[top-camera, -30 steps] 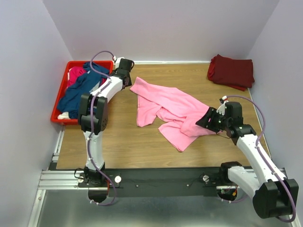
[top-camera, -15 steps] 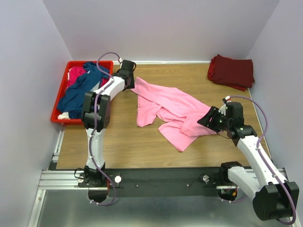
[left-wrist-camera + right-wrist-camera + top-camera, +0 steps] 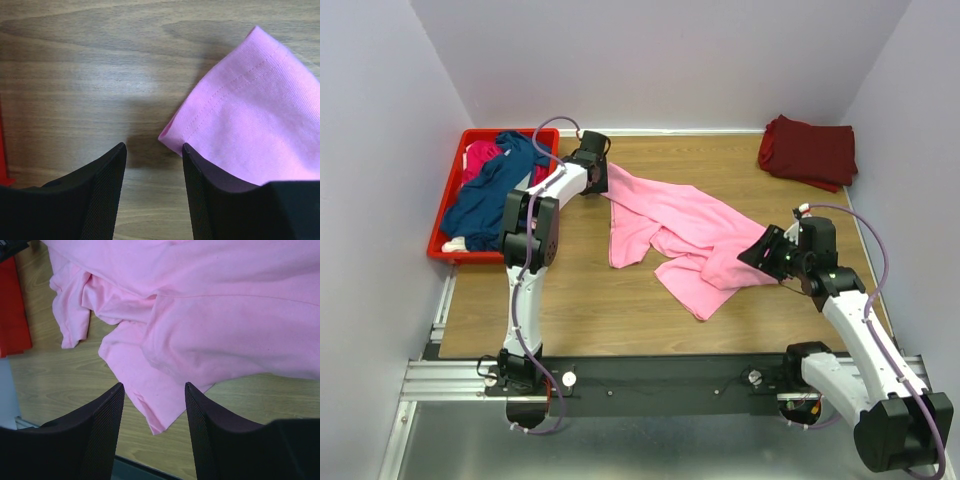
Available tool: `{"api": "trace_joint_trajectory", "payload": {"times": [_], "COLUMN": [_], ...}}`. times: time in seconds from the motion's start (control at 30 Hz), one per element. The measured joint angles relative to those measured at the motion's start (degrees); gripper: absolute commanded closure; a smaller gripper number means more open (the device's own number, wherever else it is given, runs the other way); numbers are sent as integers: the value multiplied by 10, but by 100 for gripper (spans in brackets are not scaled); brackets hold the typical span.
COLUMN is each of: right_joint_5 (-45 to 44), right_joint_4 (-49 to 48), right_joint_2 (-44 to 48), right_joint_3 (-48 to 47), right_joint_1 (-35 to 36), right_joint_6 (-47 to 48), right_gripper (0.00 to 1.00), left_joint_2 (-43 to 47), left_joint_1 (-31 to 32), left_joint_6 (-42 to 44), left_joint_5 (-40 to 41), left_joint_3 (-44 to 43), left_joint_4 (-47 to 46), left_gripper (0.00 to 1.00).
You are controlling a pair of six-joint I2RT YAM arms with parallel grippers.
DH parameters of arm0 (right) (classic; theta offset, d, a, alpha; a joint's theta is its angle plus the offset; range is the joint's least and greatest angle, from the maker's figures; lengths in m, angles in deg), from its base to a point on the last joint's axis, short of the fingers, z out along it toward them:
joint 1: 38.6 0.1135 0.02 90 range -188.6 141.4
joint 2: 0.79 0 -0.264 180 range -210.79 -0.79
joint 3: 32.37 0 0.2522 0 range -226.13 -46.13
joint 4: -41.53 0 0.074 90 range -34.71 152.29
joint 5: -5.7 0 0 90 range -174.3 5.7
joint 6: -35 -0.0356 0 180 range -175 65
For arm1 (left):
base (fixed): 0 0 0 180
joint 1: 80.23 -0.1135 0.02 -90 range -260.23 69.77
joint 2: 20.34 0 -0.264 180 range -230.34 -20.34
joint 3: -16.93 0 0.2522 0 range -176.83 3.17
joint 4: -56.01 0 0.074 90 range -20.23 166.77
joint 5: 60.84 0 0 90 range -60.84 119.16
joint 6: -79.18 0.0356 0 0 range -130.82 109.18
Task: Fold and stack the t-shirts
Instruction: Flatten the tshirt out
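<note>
A light pink t-shirt (image 3: 680, 230) lies crumpled and spread across the middle of the table. My left gripper (image 3: 604, 183) is open at its far left corner. In the left wrist view that hemmed corner (image 3: 250, 115) reaches into the right part of the gap, partly under the right finger (image 3: 200, 190), and bare wood shows between the jaws of the left gripper (image 3: 154, 150). My right gripper (image 3: 758, 252) hovers open over the shirt's near right edge. The pink cloth (image 3: 210, 325) fills most of the right wrist view. A dark maroon t-shirt (image 3: 808, 150) sits folded at the far right. Navy (image 3: 490, 190) and magenta (image 3: 478, 155) t-shirts lie in the crate.
The red plastic crate (image 3: 442, 218) stands at the table's far left, close beside the left arm. Its edge (image 3: 2, 150) shows at the left of the left wrist view. Walls close in the table on three sides. The arms' black base rail (image 3: 660, 385) runs along the near edge.
The left arm has lowered its gripper to the pink shirt's far left corner. The right arm has hardly moved.
</note>
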Motion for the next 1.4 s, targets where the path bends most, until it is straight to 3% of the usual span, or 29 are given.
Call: {"api": "trace_joint_trajectory", "payload": {"times": [0.37,0.53,0.73,0.9,1.4], "right_joint_5": [-6,-14,-24,-29,-41], "right_joint_4": [3,3,4,4,5], "right_joint_2": [0,0,-2,-3,-13], "right_joint_3": [0,3,6,6,6], "right_joint_1": [0,0,0,0,0], "right_joint_6": [-4,-4,-4,-4,-1], "right_gripper": [41,41,41,41,41], "left_joint_2": [-2,-7,-18,-32,-36], "left_joint_1": [2,5,6,6,6], "left_joint_6": [0,0,4,9,12], "left_joint_5": [-5,-9,-12,-17,-26], "left_joint_3": [0,-5,-25,-50,-77], "left_joint_4": [0,0,5,18,50], "left_gripper": [51,64,68,55,46]}}
